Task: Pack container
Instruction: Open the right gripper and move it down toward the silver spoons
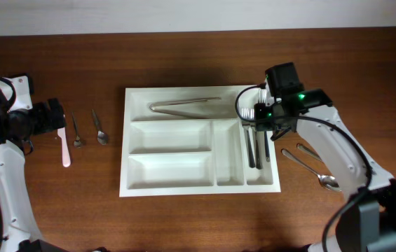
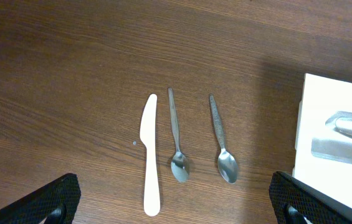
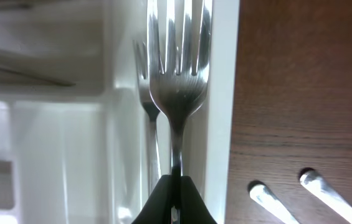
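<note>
The white cutlery tray (image 1: pixel 136 185) lies mid-table; metal tongs (image 1: pixel 183 104) lie in its top compartment. My right gripper (image 3: pixel 174 190) is shut on a metal fork (image 3: pixel 177 74) and holds it over the tray's rightmost narrow compartment (image 1: pixel 259 176), where another fork (image 3: pixel 144 93) lies. My left gripper (image 2: pixel 176 205) is open above the wood, over a white plastic knife (image 2: pixel 150 155) and two small metal spoons (image 2: pixel 177 146) (image 2: pixel 223 146). The tray's edge (image 2: pixel 325 99) shows at the right of the left wrist view.
Two metal spoons (image 1: pixel 313 168) lie on the table right of the tray; their handles (image 3: pixel 275 202) show in the right wrist view. The knife (image 1: pixel 64 145) and small spoons (image 1: pixel 89 129) lie left of the tray.
</note>
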Robot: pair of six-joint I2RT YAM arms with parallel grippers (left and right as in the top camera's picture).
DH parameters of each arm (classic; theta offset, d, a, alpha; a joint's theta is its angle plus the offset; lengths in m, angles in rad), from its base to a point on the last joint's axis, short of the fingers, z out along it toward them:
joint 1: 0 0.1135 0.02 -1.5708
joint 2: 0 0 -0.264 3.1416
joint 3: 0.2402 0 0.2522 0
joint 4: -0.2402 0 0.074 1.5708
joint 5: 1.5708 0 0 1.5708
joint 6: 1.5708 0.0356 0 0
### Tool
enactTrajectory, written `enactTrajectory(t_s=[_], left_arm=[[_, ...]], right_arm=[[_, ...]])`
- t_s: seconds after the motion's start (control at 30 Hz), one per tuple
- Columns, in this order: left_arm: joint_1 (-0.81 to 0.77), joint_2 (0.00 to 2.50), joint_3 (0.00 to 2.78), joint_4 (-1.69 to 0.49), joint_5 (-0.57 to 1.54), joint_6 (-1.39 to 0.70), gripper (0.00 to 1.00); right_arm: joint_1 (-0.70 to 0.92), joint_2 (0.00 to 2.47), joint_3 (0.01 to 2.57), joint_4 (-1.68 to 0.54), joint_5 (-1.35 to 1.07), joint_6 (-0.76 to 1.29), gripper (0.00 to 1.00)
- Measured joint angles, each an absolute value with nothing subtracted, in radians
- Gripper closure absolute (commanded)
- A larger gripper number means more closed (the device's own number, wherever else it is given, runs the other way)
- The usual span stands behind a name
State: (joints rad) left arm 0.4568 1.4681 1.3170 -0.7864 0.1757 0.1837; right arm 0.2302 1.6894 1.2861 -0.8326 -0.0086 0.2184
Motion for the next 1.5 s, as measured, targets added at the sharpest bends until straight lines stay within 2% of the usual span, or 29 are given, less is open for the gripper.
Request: enactTrajectory(t_s=[0.37,0.4,0.47,0.5,0.57,0.63,1.0,1.13,1.5], left_arm=[[0.457,1.468,1.317,-0.786,0.176,0.184,0.01],[0.457,1.468,1.317,-0.786,0.176,0.184,0.01],[0.457,1.468,1.317,-0.786,0.176,0.184,0.01],[0.457,1.468,1.317,-0.786,0.176,0.184,0.01],[0.457,1.468,1.317,-0.786,0.176,0.184,0.01],[0.457,1.468,1.317,-0.786,0.176,0.184,0.01],[0.457,1.468,1.317,-0.786,0.176,0.184,0.01],[0.457,1.468,1.317,-0.786,0.176,0.184,0.01],[0.457,1.468,1.317,-0.786,0.176,0.184,0.01]], right_arm=[[0.230,1.847,1.272,-0.794,-0.051,0.236,0.94],[0.230,1.853,1.271,-0.797,-0.054,0.236,0.81],[0.230,1.856,1.271,-0.805,-0.062,0.240,0.44],[0.230,1.856,1.271,-0.806,-0.067,0.237,0.41],[0.230,1.855,1.271,-0.805,-0.086,0.223,0.41],[0.233,1.850,1.271,-0.804,-0.092,0.214,0.32],[0.211,1.610,1.303,-0.824,-0.056,0.184,0.33],[0.117,1.522,1.343,-0.838,0.001,0.176,0.26],[-0.199,1.458,1.362,-1.067,0.042,0.131,0.19]])
